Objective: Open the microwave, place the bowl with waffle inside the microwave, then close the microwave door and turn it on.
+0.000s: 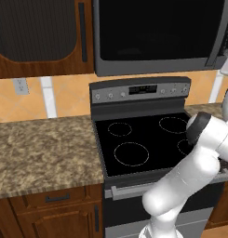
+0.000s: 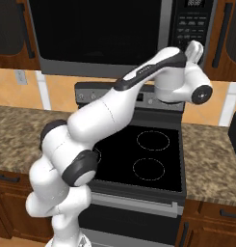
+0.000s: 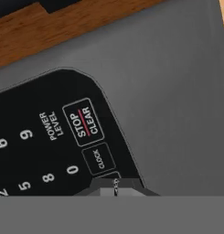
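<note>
The microwave (image 1: 157, 32) hangs over the stove with its dark glass door (image 2: 100, 29) closed against the frame. Its vertical handle (image 1: 217, 37) runs down the door's right side. My gripper (image 3: 115, 188) is shut, its two tips pressed together with nothing between them. It sits right against the black keypad (image 3: 49, 137), at the bottom edge just below the CLOCK button (image 3: 98, 160) and the STOP CLEAR button (image 3: 83, 122). In the right base view the hand (image 2: 194, 49) is raised in front of the keypad (image 2: 192, 26). The bowl and the waffle are out of view.
The black-topped stove (image 1: 138, 139) with its knob panel (image 1: 141, 90) stands below the microwave. Granite counter lies to its left (image 1: 41, 148) and right (image 2: 211, 164). Brown wooden cabinets (image 1: 36, 32) flank the microwave. A dark object (image 2: 235, 132) sits at the right counter's edge.
</note>
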Controlling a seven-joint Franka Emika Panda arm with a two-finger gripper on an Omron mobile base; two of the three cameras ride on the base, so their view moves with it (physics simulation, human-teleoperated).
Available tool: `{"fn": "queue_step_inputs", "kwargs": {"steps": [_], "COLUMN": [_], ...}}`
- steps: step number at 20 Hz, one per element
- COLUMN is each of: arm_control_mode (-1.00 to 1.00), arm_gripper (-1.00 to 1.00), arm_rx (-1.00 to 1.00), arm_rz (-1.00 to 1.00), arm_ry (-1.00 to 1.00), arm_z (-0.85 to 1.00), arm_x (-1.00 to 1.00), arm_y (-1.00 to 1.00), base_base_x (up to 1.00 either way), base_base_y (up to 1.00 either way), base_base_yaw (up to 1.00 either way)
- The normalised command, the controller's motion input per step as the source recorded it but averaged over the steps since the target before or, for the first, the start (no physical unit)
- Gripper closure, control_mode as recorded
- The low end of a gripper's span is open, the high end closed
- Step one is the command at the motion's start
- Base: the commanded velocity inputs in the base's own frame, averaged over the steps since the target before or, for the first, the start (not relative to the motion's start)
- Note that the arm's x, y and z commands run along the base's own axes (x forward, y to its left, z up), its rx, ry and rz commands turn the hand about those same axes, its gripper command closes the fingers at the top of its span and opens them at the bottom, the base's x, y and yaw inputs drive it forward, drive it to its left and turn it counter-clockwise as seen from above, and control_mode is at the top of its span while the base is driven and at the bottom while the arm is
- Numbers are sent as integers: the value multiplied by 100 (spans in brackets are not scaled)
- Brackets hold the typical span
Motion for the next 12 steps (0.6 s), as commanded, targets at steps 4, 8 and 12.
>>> {"fn": "queue_step_inputs", "kwargs": {"steps": [4, 8, 12], "arm_control_mode": [-100, -100, -100], "arm_gripper": [100, 100, 100], "arm_rx": [9, 0, 0], "arm_rz": [6, 6, 5], "arm_ry": [1, 2, 3], "arm_z": [-25, -78, -100], "arm_x": [63, -86, -93], "arm_y": [-2, 37, 97], "base_base_x": [0, 0, 0], "base_base_y": [0, 0, 0], "base_base_yaw": [0, 0, 0]}}
